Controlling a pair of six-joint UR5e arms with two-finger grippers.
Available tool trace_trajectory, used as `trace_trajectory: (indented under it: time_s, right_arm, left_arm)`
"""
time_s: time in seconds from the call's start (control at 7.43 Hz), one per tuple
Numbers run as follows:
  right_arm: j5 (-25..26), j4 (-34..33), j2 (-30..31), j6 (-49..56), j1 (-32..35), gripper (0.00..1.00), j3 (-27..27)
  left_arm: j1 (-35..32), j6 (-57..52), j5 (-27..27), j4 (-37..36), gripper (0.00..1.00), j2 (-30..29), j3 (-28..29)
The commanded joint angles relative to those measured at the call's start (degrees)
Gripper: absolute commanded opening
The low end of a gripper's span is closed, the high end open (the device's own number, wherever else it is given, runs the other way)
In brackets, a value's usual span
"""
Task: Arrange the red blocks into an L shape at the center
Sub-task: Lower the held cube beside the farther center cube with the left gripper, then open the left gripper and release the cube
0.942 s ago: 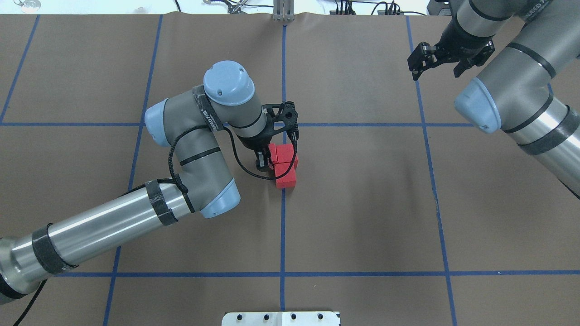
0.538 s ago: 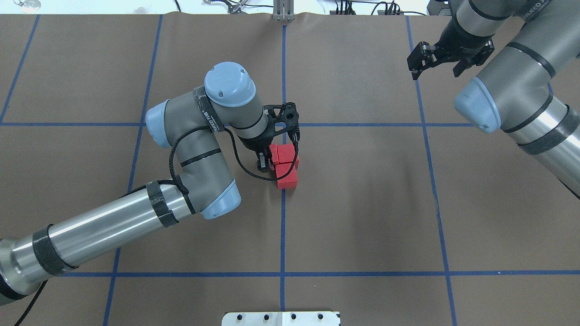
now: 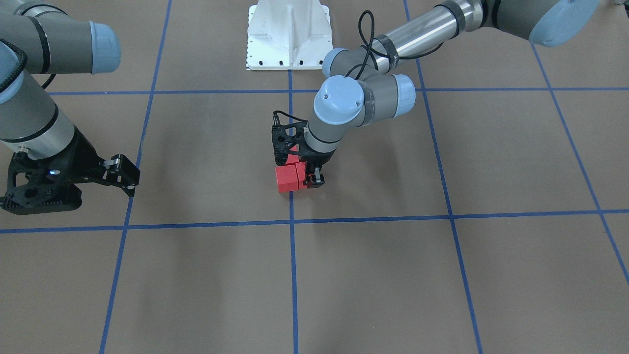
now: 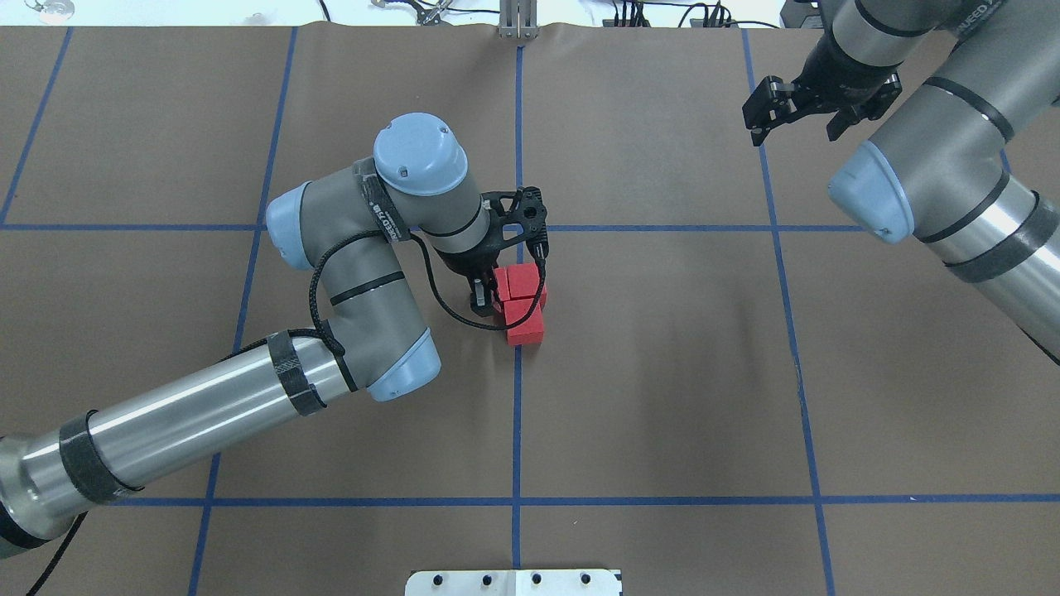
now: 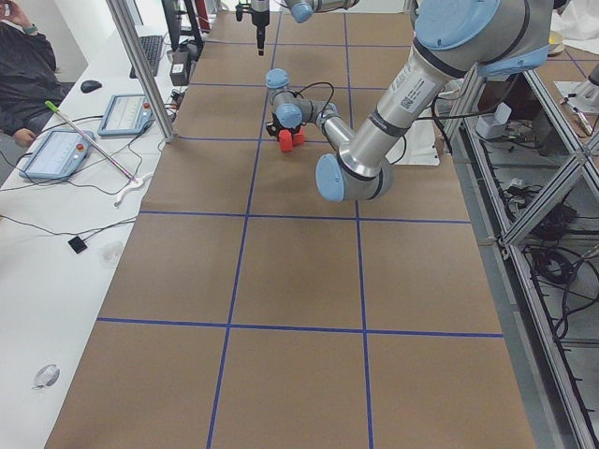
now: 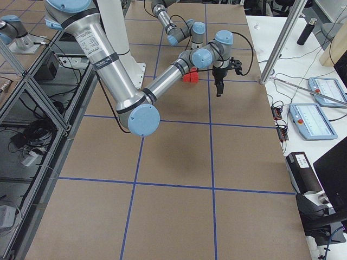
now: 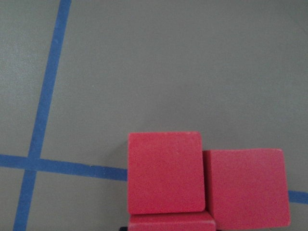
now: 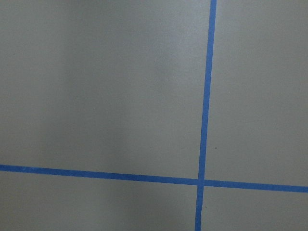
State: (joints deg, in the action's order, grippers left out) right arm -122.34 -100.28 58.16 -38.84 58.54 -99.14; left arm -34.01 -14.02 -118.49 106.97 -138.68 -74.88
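Observation:
Three red blocks [image 4: 523, 281] [image 3: 286, 179] [image 7: 165, 172] lie touching one another at the center [image 4: 596, 331], on the vertical blue tape line [image 4: 517, 397]. In the left wrist view two sit side by side, and the third [image 7: 171, 222] is cut off by the bottom edge. My left gripper [image 4: 490, 291] [image 3: 308, 176] stands low at the cluster's left side, partly open around that third block [image 3: 300, 173]. One finger [image 4: 479, 296] shows beside it and the other is hidden. My right gripper [image 4: 758, 116] [image 3: 127, 177] hangs open and empty far off at the right.
The white metal base [image 4: 513, 582] [image 3: 288, 34] sits at the robot's edge of the mat. In the side views, a desk with tablets [image 5: 56, 150] and a seated person [image 5: 23, 84] lie beyond the far edge. Aluminium posts [image 6: 282, 43] stand there.
The left arm and its block have shifted only a few pixels. The right gripper has not moved. The other blocks stay put.

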Motion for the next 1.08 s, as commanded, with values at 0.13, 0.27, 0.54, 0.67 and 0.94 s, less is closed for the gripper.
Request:
trace_trajectory:
  time_s: [0.13, 0.27, 0.54, 0.67, 0.94]
  right_arm:
    - [0.00, 0.00, -0.07, 0.00, -0.01, 0.99, 0.00]
    - [-0.09, 0.00, -0.07, -0.09, -0.01, 0.99, 0.00]
    - [-0.09, 0.00, -0.15, -0.09, -0.01, 0.99, 0.00]
    - [-0.09, 0.00, -0.15, -0.09, -0.01, 0.99, 0.00]
    - [-0.09, 0.09, -0.15, -0.09, -0.09, 0.99, 0.00]
  left_arm:
    - [0.00, -0.04, 0.01, -0.18, 0.70, 0.08, 0.00]
    - [-0.09, -0.13, 0.10, -0.27, 0.70, -0.01, -0.09]
    - [-1.75, -0.57, -0.07, -0.62, 0.70, 0.16, -0.71]
    - [-2.28, -0.57, -0.34, -0.71, 0.70, 0.34, -0.97]
    - [-3.51, -0.57, -0.34, -0.97, 0.70, 0.86, -2.81]
